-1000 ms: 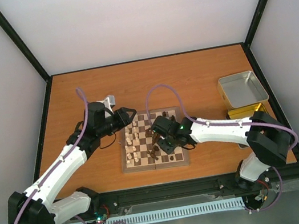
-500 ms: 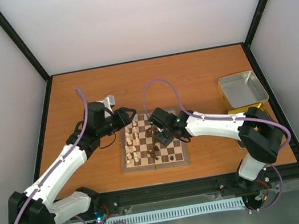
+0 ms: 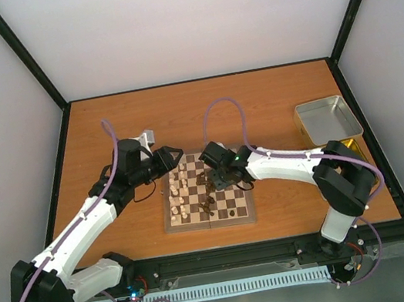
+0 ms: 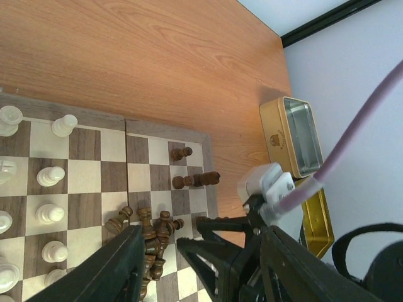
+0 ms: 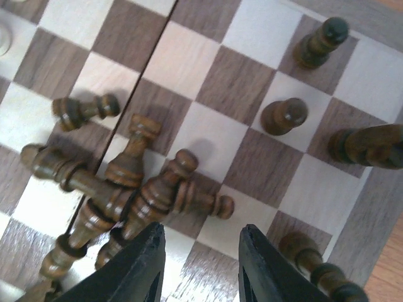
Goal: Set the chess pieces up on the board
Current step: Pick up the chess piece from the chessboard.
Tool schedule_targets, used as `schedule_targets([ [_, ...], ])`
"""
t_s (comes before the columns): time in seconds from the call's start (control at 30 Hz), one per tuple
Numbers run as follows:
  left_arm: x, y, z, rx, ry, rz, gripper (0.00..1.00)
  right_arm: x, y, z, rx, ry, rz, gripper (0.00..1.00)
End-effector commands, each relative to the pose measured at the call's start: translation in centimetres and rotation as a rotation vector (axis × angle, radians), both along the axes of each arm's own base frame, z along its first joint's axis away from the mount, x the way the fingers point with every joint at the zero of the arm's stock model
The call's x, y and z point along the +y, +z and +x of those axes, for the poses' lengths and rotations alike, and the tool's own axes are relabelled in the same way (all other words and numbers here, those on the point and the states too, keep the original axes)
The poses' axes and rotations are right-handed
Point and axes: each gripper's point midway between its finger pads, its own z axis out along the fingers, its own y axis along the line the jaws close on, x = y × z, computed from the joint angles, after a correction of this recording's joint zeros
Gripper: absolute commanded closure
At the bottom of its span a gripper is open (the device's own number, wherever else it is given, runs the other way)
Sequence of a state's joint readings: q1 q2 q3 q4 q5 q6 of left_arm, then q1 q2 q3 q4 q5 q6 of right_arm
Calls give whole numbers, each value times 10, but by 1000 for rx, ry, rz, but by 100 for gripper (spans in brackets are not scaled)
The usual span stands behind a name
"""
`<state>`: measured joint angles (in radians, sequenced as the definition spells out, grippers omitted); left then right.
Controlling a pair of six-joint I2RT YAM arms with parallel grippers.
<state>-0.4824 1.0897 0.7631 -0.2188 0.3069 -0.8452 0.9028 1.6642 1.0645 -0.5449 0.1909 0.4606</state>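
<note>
Chess pieces lie tumbled in a heap on the board beside its middle seam, with a few already upright along the edge. Right jaws hang released and empty just at the heap's right side; the closest piece lies slantwise, head pointing away, so a grasp should cross its stem. Left jaws, released and empty too, hover farther off.

This looks like a robotics lab's test cell. Plain white wall panels in black frame posts close in the far, left and right sides of the board, which lies on a bare orange wooden table. Nearer than the board, two white arms bolt to a black rail, beside a slotted cable duct and loose purple cables.
</note>
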Motion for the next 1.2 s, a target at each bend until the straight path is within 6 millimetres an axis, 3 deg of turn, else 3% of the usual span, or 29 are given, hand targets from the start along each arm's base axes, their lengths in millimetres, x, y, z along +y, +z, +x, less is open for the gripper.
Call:
schedule_targets([
  [0.0,2,7,-1,-32,-7,-2,48,-6,6,18,-15,-130,4,67],
  [0.23,2,8,-3,-33,-9,-10,48,8,-1,25,19,-159,29,66],
  [0.67,3,13,-4,-47,-15,-11,48,10,-17,16,68,-69,43,68],
  [0.8,3,11,-5,-45,-14,-8,48,2,-12,13,66,-80,60,74],
  [1.17,2,12,-7,-50,-25,-14,48,-5,0,6,105,-129,45,77],
])
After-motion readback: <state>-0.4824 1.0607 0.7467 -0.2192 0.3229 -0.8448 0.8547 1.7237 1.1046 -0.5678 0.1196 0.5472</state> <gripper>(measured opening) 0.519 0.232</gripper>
